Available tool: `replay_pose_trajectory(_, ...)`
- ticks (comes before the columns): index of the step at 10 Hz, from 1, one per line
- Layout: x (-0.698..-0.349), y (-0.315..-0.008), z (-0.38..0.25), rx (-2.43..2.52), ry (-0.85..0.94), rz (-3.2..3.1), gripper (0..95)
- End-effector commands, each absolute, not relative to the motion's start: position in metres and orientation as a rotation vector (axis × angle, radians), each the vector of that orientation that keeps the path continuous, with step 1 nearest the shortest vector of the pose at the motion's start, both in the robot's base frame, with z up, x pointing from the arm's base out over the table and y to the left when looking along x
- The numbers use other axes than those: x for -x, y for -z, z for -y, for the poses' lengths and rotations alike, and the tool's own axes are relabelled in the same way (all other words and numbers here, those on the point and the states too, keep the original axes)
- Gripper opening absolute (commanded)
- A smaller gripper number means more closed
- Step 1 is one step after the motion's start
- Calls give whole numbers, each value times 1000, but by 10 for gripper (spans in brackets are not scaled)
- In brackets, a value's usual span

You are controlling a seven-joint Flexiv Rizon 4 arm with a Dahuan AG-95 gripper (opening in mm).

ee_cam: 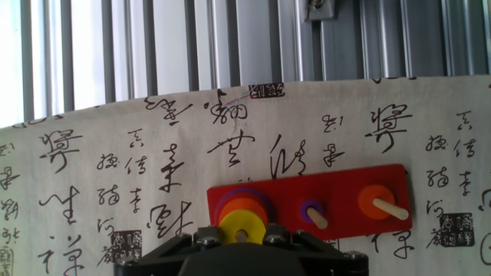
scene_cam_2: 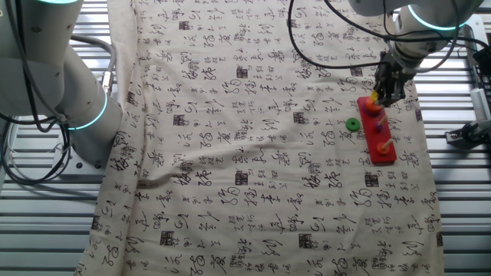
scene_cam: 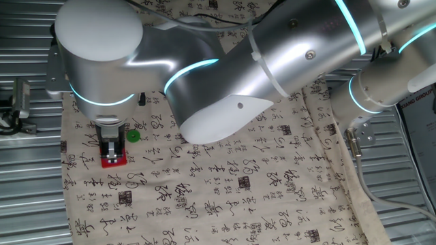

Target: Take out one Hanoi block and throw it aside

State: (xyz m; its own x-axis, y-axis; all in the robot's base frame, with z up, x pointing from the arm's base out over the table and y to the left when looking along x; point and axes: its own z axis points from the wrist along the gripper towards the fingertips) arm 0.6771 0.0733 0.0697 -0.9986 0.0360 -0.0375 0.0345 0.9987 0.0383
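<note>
The red base board point(ee_cam: 307, 203) serves as the landmark: a flat red plate with 3 wooden pegs, lying on the calligraphy-printed cloth point(ee_cam: 115, 153) that covers the desk point(scene_cam: 27, 204).

In the hand view, the yellow Hanoi block point(ee_cam: 244, 228) sits at the top of the stack on the board's left peg, with an orange ring point(ee_cam: 238, 207) and a purple ring point(ee_cam: 234, 194) showing beneath it. The middle peg carries a small purple ring point(ee_cam: 309, 211) and the right peg a small orange ring point(ee_cam: 374, 201). The tool point(ee_cam: 242, 244) is directly at the yellow block, its dark body filling the bottom edge of that view; the fingertips are hidden, so I cannot tell whether they are apart, together or clamped on the block.

In the other fixed view, the tool point(scene_cam_2: 387, 90) hangs over the far end of the red base board point(scene_cam_2: 378, 134), where a yellow and orange patch point(scene_cam_2: 373, 102) shows just beneath it. A green ring point(scene_cam_2: 352, 124) lies flat on the cloth just beside the board's left edge, apart from it.

In the one fixed view, the tool point(scene_cam: 110, 146) stands above the red base board point(scene_cam: 114, 160), and the green ring point(scene_cam: 133, 136) lies on the cloth just to the board's right.
</note>
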Motion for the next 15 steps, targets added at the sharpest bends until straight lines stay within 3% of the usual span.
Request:
replay_pose_trajectory(1,-676,-70,-73,-56,-56,-3103,0)
replay_pose_trajectory(15,-673,-76,-74,-58,-63,-3103,0)
